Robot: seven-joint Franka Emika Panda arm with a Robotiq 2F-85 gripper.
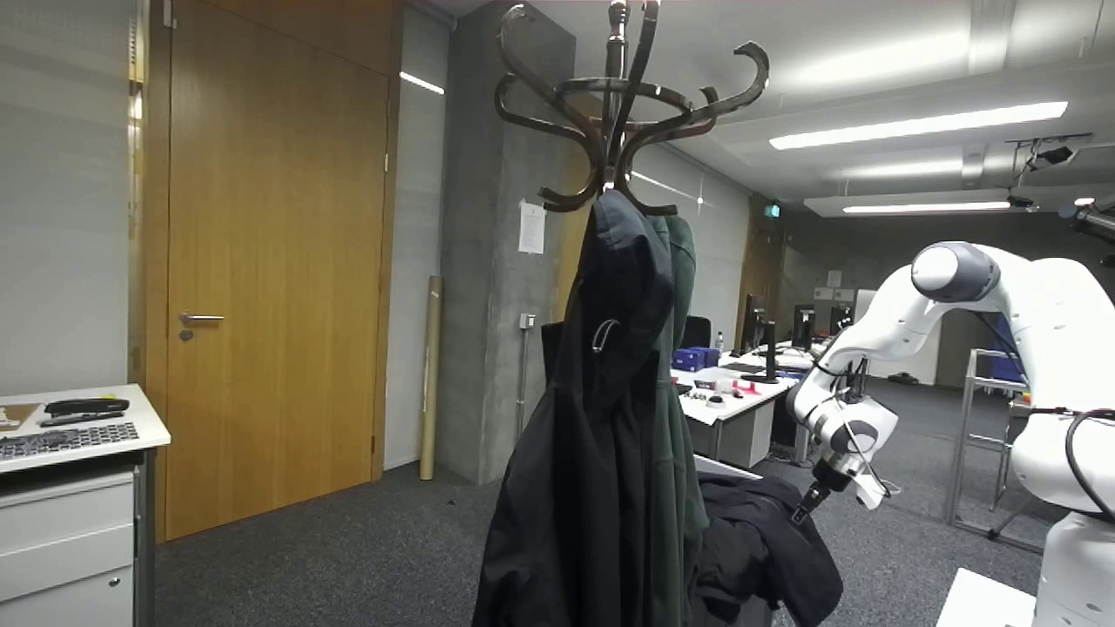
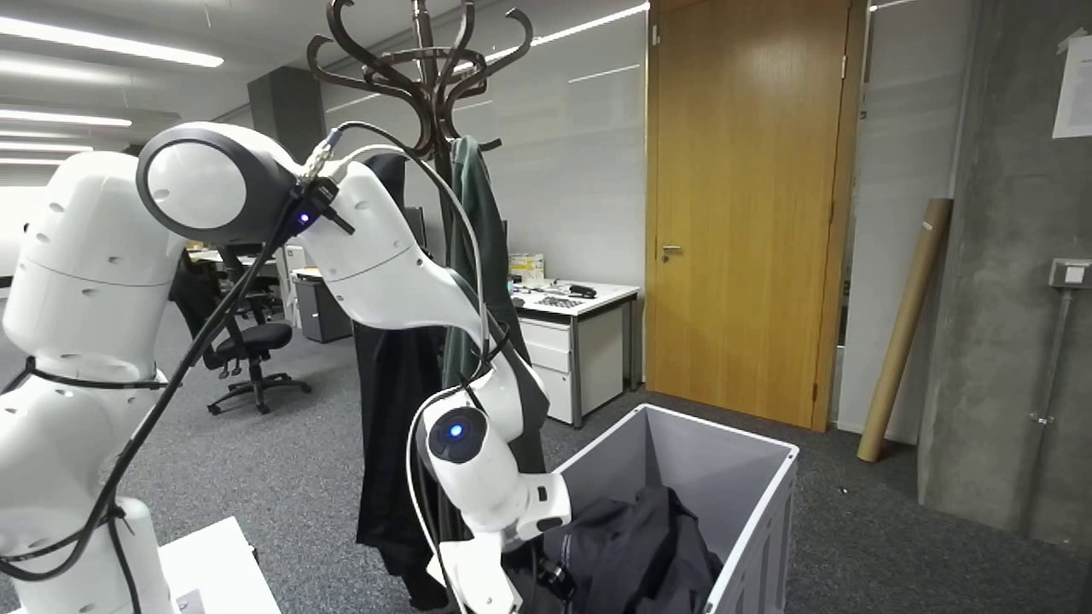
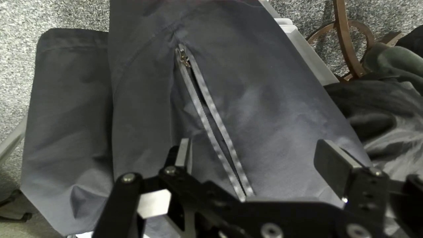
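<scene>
With fingers (image 3: 330, 168) parted wide, gripping nothing, over dark jacket (image 3: 271, 99) heaped in grey crate (image 2: 717, 460) and draped past its edge; hard to tell whether touching; probably light, soft, limp; best pinched by a raised fold over the crate, avoiding the zip (image 3: 218, 122).

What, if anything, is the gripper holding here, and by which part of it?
Nothing is held: the gripper stands open over the dark garment, whose zipper shows between the spread jaws. Whether the tips touch it cannot be told.

Smooth cloth garment (image 3: 251, 99) with metal zip slider (image 3: 184, 59)
</scene>
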